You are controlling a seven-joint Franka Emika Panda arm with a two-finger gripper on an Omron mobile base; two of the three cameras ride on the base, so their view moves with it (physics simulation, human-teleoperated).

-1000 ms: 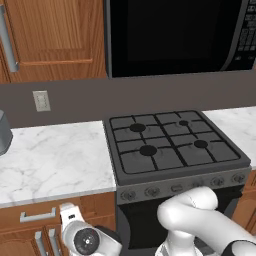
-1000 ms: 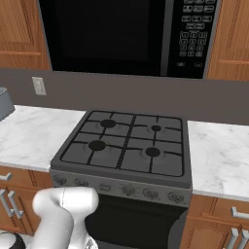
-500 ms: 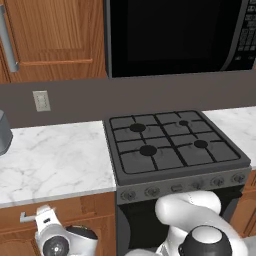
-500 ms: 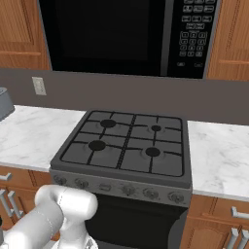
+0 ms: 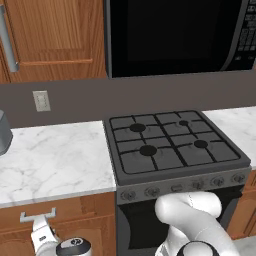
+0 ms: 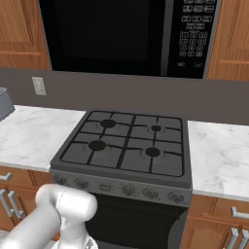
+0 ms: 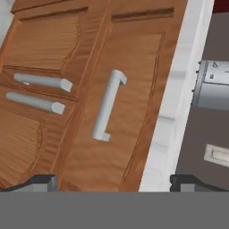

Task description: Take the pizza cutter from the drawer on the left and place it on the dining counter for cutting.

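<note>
Black gas stove [image 5: 172,147] between marble worktops [image 5: 52,155], brown cabinets [image 5: 55,37]

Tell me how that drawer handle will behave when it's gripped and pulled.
The handle looks like a rigid metal bar fixed at both ends, so it probably won't flex. Its smooth silvery finish may be slippery to grip. The drawer sits shut, so it should slide straight out rather than swing. Its weight cannot be judged.

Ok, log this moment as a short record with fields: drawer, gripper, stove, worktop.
drawer: closed, silver bar handle on its wood front, left of the stove
gripper: open, facing the drawer front, fingertips apart, touching nothing
stove: black gas stove, burners bare, under a black microwave
worktop: white marble left of the stove
pizza cutter: not visible
</note>
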